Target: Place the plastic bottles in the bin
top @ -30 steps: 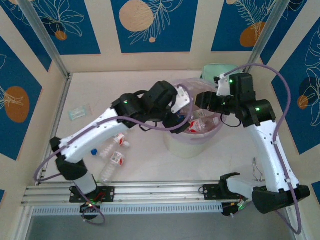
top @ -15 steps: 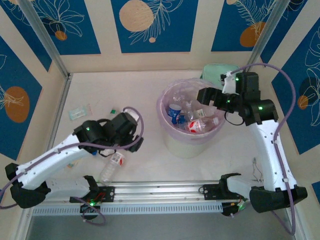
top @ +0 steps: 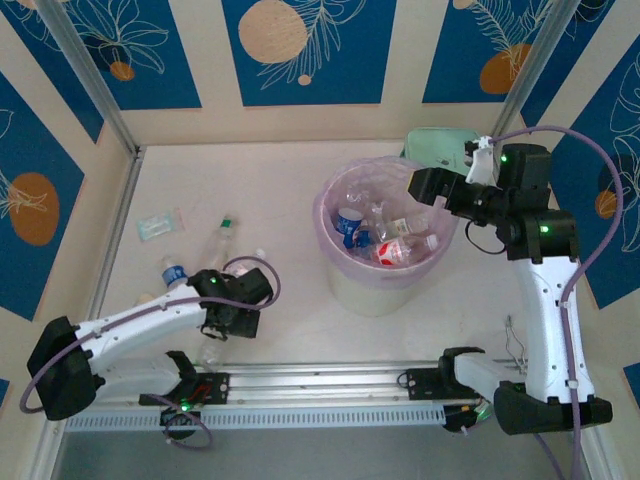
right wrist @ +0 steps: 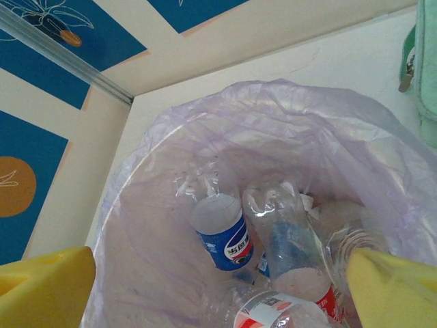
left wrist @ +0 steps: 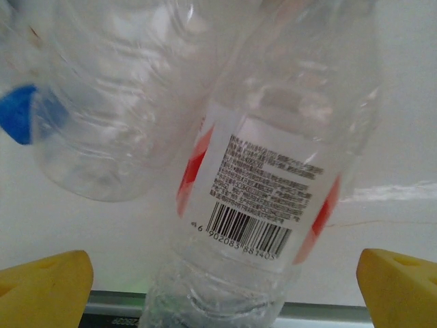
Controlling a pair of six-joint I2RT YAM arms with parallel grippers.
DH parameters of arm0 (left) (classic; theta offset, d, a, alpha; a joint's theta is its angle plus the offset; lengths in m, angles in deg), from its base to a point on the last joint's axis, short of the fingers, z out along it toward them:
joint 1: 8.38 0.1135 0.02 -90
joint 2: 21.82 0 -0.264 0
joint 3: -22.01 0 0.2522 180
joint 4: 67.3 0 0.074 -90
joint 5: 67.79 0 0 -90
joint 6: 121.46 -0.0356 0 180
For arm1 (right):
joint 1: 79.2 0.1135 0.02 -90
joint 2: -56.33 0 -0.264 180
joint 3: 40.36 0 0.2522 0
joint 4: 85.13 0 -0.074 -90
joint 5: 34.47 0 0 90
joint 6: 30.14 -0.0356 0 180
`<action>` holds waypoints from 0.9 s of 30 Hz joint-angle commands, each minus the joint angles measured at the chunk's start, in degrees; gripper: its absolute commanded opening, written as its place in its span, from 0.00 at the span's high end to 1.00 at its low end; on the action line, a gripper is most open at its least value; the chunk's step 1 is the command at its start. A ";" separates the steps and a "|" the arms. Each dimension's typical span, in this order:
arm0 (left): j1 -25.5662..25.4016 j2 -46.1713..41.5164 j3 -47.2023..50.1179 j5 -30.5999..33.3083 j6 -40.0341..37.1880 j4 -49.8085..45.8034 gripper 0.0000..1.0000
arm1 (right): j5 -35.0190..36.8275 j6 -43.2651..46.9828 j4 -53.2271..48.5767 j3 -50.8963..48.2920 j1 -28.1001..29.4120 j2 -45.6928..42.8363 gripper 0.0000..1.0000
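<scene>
With my left gripper point(left wrist: 220, 283) spread wide astride the red-and-white-labelled bottle point(left wrist: 266, 184) by the near rail point(left wrist: 116, 304), I should settle squarely across its label, clear of the blue-capped bottle point(left wrist: 102, 116) beside it, while my right gripper point(right wrist: 218, 277) hangs released over the bin point(top: 370, 295).

Bottles point(top: 405, 247) in the bin point(top: 375, 295) — other bottles point(top: 172, 272) on the table point(top: 270, 190) left of it

a robot lab's test cell: a white table point(top: 270, 190) boxed in on its left, far and right sides by printed blue-and-cream panels point(top: 300, 50) on bare metal posts point(top: 88, 75), with two cabled robot arms point(top: 543, 300) bolted to a metal rail point(top: 320, 385) along the near edge.
</scene>
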 commanded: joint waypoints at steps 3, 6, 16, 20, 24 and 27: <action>1.85 0.86 4.66 -4.07 3.09 5.51 0.05 | -3.26 1.07 -0.56 1.59 -1.67 -0.56 0.05; 1.80 1.29 4.92 -4.49 3.22 6.25 0.14 | -3.75 1.21 -0.39 1.33 -1.83 -0.34 0.05; 1.79 1.52 -0.68 -7.68 -0.48 3.60 0.38 | -3.21 1.50 -0.90 2.49 -3.09 -0.87 0.05; 1.80 -0.81 -8.60 -6.88 -2.87 -1.66 0.42 | -3.15 1.89 -1.41 3.20 -3.84 -0.98 0.05; 1.87 -1.69 -19.65 -5.03 -7.13 -5.60 0.42 | -3.49 1.97 -1.05 2.84 -4.20 -1.13 0.05; 1.86 0.07 -30.76 -3.49 -11.83 -9.51 0.42 | -4.21 2.00 -0.50 2.29 -4.37 -1.05 0.05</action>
